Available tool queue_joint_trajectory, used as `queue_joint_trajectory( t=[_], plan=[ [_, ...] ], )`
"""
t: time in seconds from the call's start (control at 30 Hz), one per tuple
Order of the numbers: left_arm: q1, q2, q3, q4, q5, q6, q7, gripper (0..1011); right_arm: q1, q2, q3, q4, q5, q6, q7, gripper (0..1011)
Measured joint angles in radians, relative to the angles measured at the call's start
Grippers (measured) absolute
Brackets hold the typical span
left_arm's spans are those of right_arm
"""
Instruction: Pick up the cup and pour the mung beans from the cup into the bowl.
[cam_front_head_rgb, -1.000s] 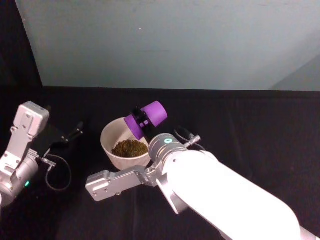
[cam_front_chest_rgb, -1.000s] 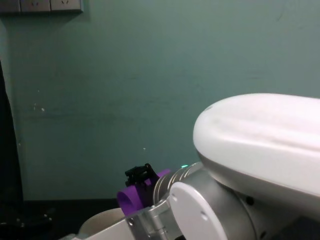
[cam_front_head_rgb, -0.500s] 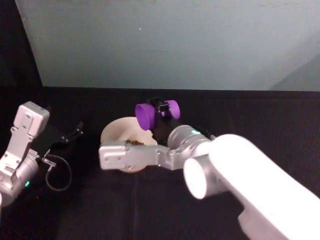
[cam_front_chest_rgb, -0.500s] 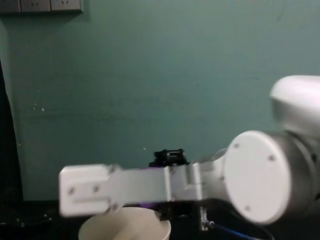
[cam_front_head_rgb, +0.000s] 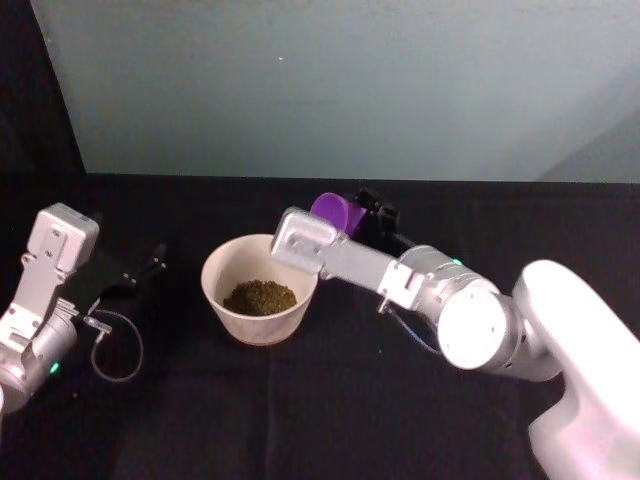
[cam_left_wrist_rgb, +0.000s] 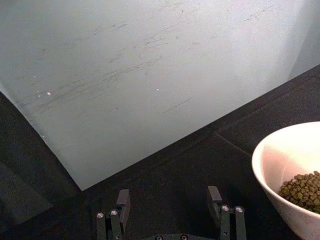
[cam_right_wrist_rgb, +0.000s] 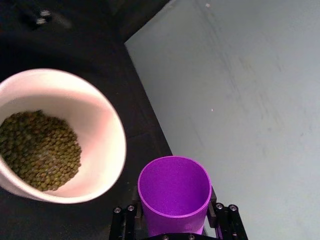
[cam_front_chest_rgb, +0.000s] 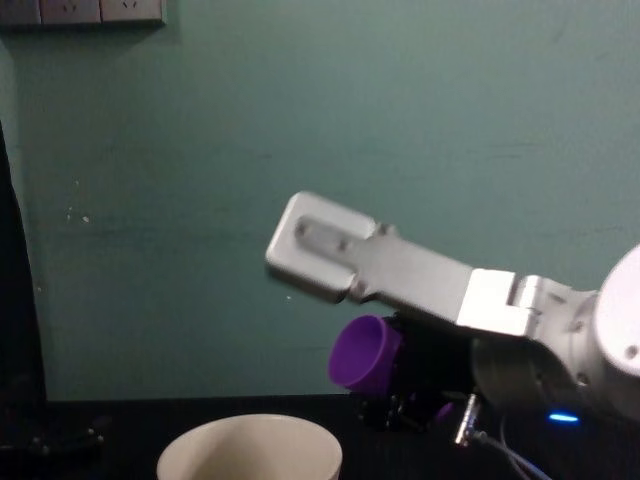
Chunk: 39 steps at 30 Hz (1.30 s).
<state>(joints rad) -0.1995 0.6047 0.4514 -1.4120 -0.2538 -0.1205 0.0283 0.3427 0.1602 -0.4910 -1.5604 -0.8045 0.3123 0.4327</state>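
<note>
Beans are in the bowl, and your right arm holds the emptied cup beside it

Your right gripper (cam_right_wrist_rgb: 174, 231) is clamped around the middle of the cup (cam_right_wrist_rgb: 174, 192), held off the table just beside the bowl (cam_front_head_rgb: 220, 290), mouth tipped and showing no beans inside. That suggests the pour is done; the mung beans (cam_front_head_rgb: 259, 296) sit heaped in the bowl's bottom. Your left gripper (cam_left_wrist_rgb: 169, 212) rests parked at the table's left with its fingers spread, well clear of the bowl so it cannot knock it
</note>
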Motion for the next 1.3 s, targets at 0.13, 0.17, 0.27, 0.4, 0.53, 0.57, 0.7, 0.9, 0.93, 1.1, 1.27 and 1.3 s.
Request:
queue_joint_trajectory(
  t=[0.13,0.17,0.27,0.4,0.53,0.57,0.7,0.9,0.93,1.1,1.27,1.3],
  plan=[
    [0.0,0.0,0.0,0.0,0.0,0.0,0.0,1011,-0.019,-0.017,0.064,0.017,0.1,-0.013,-0.011,723],
    [0.0,0.0,0.0,0.0,0.0,0.0,0.0,1011,-0.019,-0.017,0.064,0.017,0.1,-0.013,-0.011,723],
    [0.0,0.0,0.0,0.0,0.0,0.0,0.0,1011,-0.025,-0.028,0.109,0.042,0.183,-0.027,-0.004,723],
    [0.0,0.0,0.0,0.0,0.0,0.0,0.0,1011,-0.032,-0.042,0.156,0.069,0.27,-0.056,0.009,723],
    [0.0,0.0,0.0,0.0,0.0,0.0,0.0,1011,-0.036,-0.059,0.213,0.116,0.391,-0.099,0.039,723],
    [0.0,0.0,0.0,0.0,0.0,0.0,0.0,1011,-0.036,-0.062,0.219,0.122,0.409,-0.104,0.044,723],
    [0.0,0.0,0.0,0.0,0.0,0.0,0.0,1011,-0.036,-0.076,0.256,0.166,0.495,-0.114,0.072,723],
    [0.0,0.0,0.0,0.0,0.0,0.0,0.0,1011,-0.034,-0.089,0.289,0.202,0.569,-0.089,0.087,723],
    [0.0,0.0,0.0,0.0,0.0,0.0,0.0,1011,-0.034,-0.089,0.289,0.202,0.569,-0.089,0.087,723],
    [0.0,0.0,0.0,0.0,0.0,0.0,0.0,1011,-0.032,-0.09,0.304,0.221,0.612,-0.059,0.103,723],
    [0.0,0.0,0.0,0.0,0.0,0.0,0.0,1011,-0.025,-0.087,0.311,0.238,0.645,-0.039,0.121,723],
    [0.0,0.0,0.0,0.0,0.0,0.0,0.0,1011,-0.022,-0.086,0.311,0.243,0.653,-0.032,0.125,723]
  ],
)
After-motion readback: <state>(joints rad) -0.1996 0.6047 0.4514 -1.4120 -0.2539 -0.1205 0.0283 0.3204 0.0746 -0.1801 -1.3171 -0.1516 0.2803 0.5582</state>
